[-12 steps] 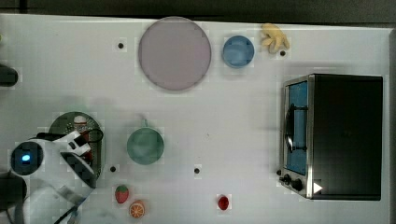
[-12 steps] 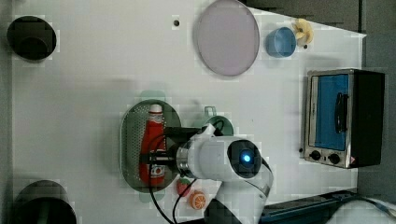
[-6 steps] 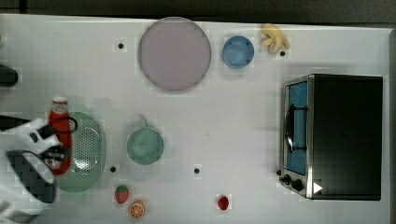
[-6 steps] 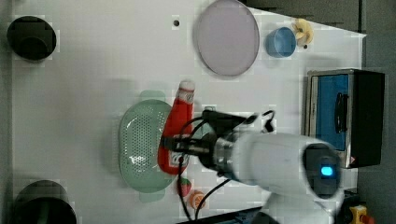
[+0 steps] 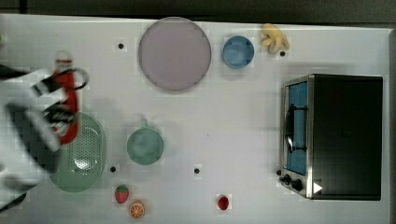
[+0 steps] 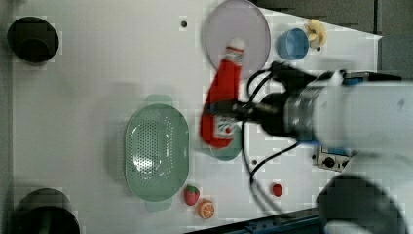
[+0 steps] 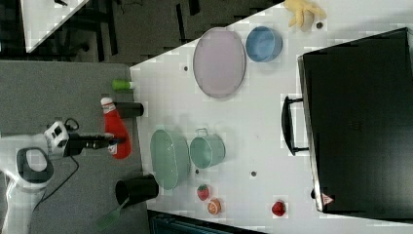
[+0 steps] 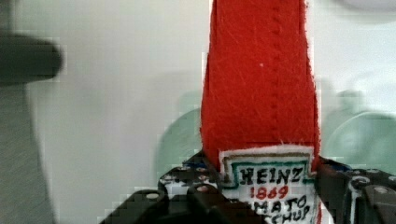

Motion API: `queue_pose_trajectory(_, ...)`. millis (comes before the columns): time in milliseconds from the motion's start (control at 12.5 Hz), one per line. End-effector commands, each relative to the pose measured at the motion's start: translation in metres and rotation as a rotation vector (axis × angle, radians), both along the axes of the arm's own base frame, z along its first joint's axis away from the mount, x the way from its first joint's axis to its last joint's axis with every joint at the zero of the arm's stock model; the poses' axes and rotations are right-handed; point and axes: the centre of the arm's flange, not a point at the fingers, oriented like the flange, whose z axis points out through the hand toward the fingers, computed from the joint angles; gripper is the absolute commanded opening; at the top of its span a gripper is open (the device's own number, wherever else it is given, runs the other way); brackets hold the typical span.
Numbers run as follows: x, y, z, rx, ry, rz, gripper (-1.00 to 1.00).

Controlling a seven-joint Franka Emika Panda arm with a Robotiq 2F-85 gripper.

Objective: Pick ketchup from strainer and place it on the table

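Note:
The ketchup [image 5: 69,91], a red bottle with a white cap and a white label, hangs in the air well above the table [image 5: 224,121]. My gripper [image 5: 55,111] is shut on its lower body at the label. The pale green strainer [image 5: 86,154] stands below with nothing in it. In the left view the ketchup [image 6: 225,92] is held by the gripper [image 6: 234,110] to the right of the strainer [image 6: 156,146]. In the right view the ketchup [image 7: 115,131] and gripper [image 7: 110,141] hang off the strainer [image 7: 168,158]. The wrist view shows the ketchup [image 8: 261,84] close up between the gripper [image 8: 266,186] pads.
A teal cup [image 5: 145,146] stands beside the strainer. A strawberry [image 5: 122,193], an orange slice [image 5: 137,209] and a small red fruit [image 5: 223,202] lie near the front edge. A purple plate [image 5: 174,53], a blue bowl [image 5: 238,51] and a toaster oven [image 5: 336,135] stand farther off.
The ketchup was lying in the strainer under my shut gripper. It has been lifted out and raised high, moving toward the top view's top, and the strainer is now bare.

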Motion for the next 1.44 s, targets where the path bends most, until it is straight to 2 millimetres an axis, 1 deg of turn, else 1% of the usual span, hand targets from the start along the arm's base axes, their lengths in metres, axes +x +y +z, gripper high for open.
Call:
queue_pose_trajectory(80, 0.071, -0.136, -0.014, -0.026, 0.021, -0.066, 0.21)
queue_pose_trajectory(240, 0.09, -0.205, -0.018, -0.048, 0.019, -0.123, 0.21)
queue_pose_trajectory(400, 0.099, -0.273, -0.028, -0.074, 0.03, -0.169, 0.21)
queue_pose_trajectory(560, 0.096, -0.332, -0.047, -0.097, 0.064, -0.151, 0.21)
queue_pose_trajectory(640, 0.09, -0.356, -0.059, -0.105, 0.088, -0.147, 0.21)
queue_pose_trajectory(720, 0.083, -0.376, -0.073, -0.111, 0.115, -0.155, 0.21)
queue_pose_trajectory(800, 0.074, -0.39, -0.087, -0.115, 0.141, -0.173, 0.21)
queue_pose_trajectory(880, 0.065, -0.399, -0.103, -0.117, 0.156, -0.187, 0.21)
queue_pose_trajectory(960, 0.056, -0.403, -0.12, -0.118, 0.163, -0.195, 0.21)
queue_pose_trajectory(1040, 0.048, -0.403, -0.136, -0.116, 0.162, -0.196, 0.21)
queue_pose_trajectory(1280, 0.023, -0.389, -0.182, -0.109, 0.154, -0.185, 0.21)
queue_pose_trajectory(1440, 0.012, -0.375, -0.205, -0.104, 0.141, -0.176, 0.21)
